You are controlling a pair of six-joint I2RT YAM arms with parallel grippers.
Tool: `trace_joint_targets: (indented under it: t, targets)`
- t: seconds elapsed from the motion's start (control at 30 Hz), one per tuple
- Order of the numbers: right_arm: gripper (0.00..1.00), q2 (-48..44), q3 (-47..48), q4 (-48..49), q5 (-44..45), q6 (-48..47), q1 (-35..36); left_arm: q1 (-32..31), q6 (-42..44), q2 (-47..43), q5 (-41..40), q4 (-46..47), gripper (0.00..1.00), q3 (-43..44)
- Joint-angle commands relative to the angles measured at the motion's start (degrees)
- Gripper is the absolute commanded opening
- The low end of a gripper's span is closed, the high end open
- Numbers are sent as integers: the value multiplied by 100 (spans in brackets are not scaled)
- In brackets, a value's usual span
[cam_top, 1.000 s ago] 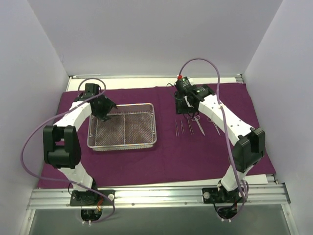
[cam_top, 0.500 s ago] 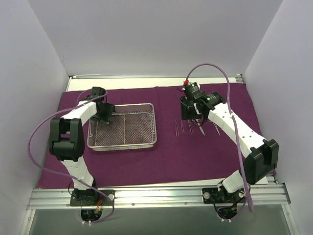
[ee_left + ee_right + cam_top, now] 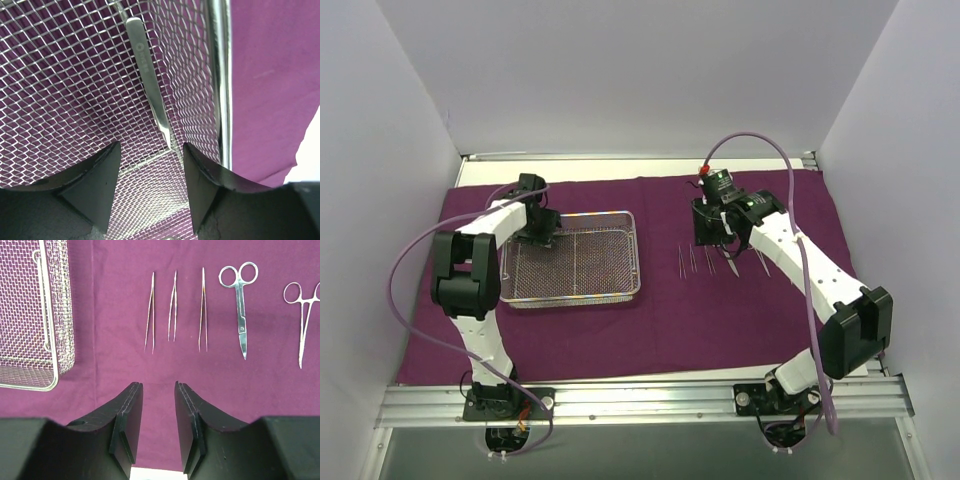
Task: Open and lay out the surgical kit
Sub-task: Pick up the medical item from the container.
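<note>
The dark purple cloth wrap [image 3: 670,330] lies spread flat over the table. The silver wire-mesh tray [image 3: 570,298] stands on its left half. My left gripper [image 3: 540,228] is down in the tray's far-left corner, open. In the left wrist view, steel forceps [image 3: 150,85] lie on the mesh along the tray wall [image 3: 220,90], just ahead of the open left gripper [image 3: 151,147]. Three forceps [image 3: 173,305], scissors [image 3: 240,305] and a ring-handled instrument [image 3: 302,320] lie in a row on the cloth. My right gripper [image 3: 156,386] hovers behind that row, open a little and holding nothing.
White walls close in the left, back and right sides. A bare white strip of table [image 3: 570,170] shows behind the cloth. A metal rail [image 3: 640,400] carrying both arm bases runs along the near edge. The laid-out instrument row [image 3: 720,262] lies right of the tray.
My left gripper has dropped into the tray's far-left corner and its jaws have narrowed somewhat. My right gripper has come nearer over the instrument row, its jaws closing slightly.
</note>
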Motion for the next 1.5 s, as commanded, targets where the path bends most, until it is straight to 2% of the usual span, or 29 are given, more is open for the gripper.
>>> trace_joint_targets:
  t: [0.0, 0.53, 0.97, 1.1, 1.33, 1.43, 1.47]
  targets:
    - [32, -263, -78, 39, -88, -37, -50, -9, -292, 64, -255, -163, 61, 192]
    - [28, -404, -280, 100, -88, 7, -138, 8, -723, 424, -413, -118, 60, 156]
    - [27, -377, -201, 170, -343, -28, -217, 61, -372, 943, -282, -1067, 57, 904]
    - [26, -395, -219, 232, -396, 7, -234, 70, -117, 1180, -430, -1655, 58, 1395]
    - [24, -439, -262, 311, -475, -2, -305, 114, -3, 1224, -475, -1674, 59, 1343]
    - [24, -448, -245, 311, -484, -28, -340, 114, 68, 1277, -483, -1718, 54, 1388]
    - [24, -430, -236, 294, -484, -37, -340, 114, 85, 1286, -475, -1666, 48, 1379]
